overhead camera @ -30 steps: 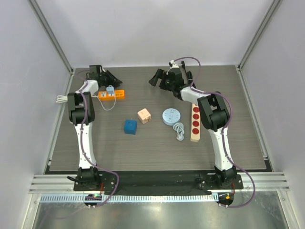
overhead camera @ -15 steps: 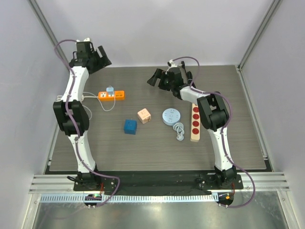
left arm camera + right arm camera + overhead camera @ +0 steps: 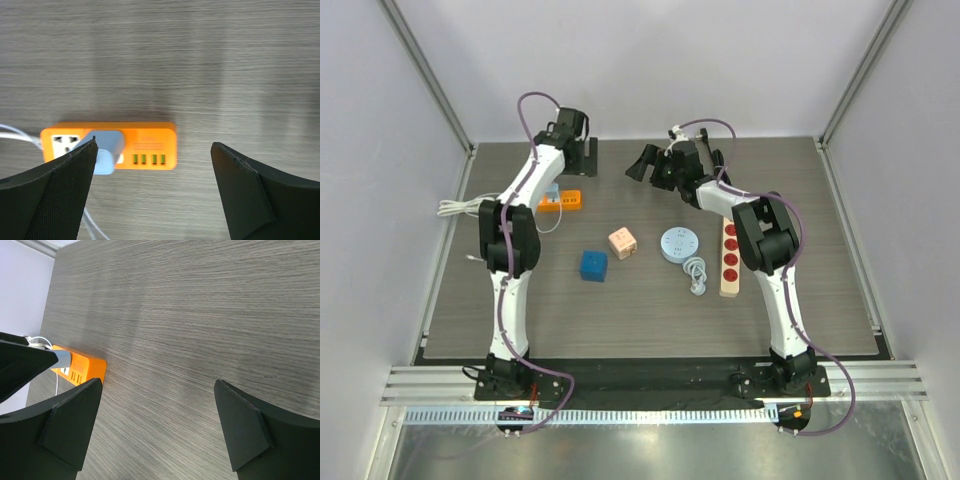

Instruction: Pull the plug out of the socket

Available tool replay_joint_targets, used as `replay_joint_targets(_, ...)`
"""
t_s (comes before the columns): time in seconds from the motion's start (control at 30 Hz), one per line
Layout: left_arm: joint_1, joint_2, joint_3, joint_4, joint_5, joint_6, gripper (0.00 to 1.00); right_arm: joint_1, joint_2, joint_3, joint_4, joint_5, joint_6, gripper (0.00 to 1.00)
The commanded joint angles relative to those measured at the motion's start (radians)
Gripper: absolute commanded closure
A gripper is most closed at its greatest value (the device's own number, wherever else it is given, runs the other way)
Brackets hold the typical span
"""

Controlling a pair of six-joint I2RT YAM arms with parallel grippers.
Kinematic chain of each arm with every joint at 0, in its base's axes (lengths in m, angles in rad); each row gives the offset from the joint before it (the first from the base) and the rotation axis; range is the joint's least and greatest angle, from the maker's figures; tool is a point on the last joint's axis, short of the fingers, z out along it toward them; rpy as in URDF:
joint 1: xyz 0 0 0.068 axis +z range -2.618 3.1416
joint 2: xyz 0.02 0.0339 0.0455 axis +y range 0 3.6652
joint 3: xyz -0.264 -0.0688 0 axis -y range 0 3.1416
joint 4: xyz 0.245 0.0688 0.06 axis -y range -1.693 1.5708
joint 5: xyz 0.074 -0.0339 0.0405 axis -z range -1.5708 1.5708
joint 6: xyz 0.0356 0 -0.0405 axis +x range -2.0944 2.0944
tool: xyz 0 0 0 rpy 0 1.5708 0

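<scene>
On table (image 3: 820,300), left to right: cable (image 3: 450,208), white, bunched at the left edge; socket (image 3: 150,145), an orange strip lying flat at far left, four green slots at its right end; plug (image 3: 106,150), pale blue, seated in the socket near its left end, a white lead running off it; left gripper (image 3: 584,157), raised just beyond the socket, jaws wide apart, nothing held, clear of the plug; blue cube (image 3: 593,265) and peach cube (image 3: 623,243), mid-table, near each other but apart; right gripper (image 3: 651,166), far centre, jaws wide apart, nothing held; round socket (image 3: 679,244), pale blue, with a coiled cord (image 3: 695,272) just beside it; wooden strip (image 3: 729,255), four red discs, right of the round socket.
</scene>
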Motion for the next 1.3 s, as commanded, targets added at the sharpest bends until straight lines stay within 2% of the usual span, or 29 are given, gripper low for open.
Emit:
replay_joint_targets(0.0,0.026,-0.013,0.039,0.002,-0.112,0.021,0.05,0.006,0.009,0.047,0.017,-0.02,0.003,0.0)
replay_joint_targets(0.13,0.027,0.011,0.041,-0.015,-0.163,0.018,0.04,0.006,0.019,0.054,0.016,-0.024,0.006,0.0)
replay_joint_targets(0.4,0.036,0.054,0.052,-0.039,-0.169,-0.003,0.07,0.014,0.036,0.079,-0.003,-0.032,0.008,0.0)
replay_joint_targets(0.6,0.079,0.068,0.05,-0.077,-0.094,-0.063,0.08,0.018,0.048,0.096,-0.014,-0.035,0.005,0.0)
replay_joint_targets(0.87,0.087,0.034,-0.03,-0.038,-0.063,-0.083,0.14,0.021,0.048,0.11,-0.03,-0.037,-0.006,0.0)
replay_joint_targets(1.03,0.087,0.054,-0.025,-0.051,-0.057,-0.08,0.22,0.026,0.049,0.113,-0.035,-0.037,-0.012,0.0)
replay_joint_targets(1.27,0.086,0.054,-0.033,-0.047,-0.045,-0.089,0.42,0.029,0.054,0.122,-0.04,-0.04,-0.014,0.0)
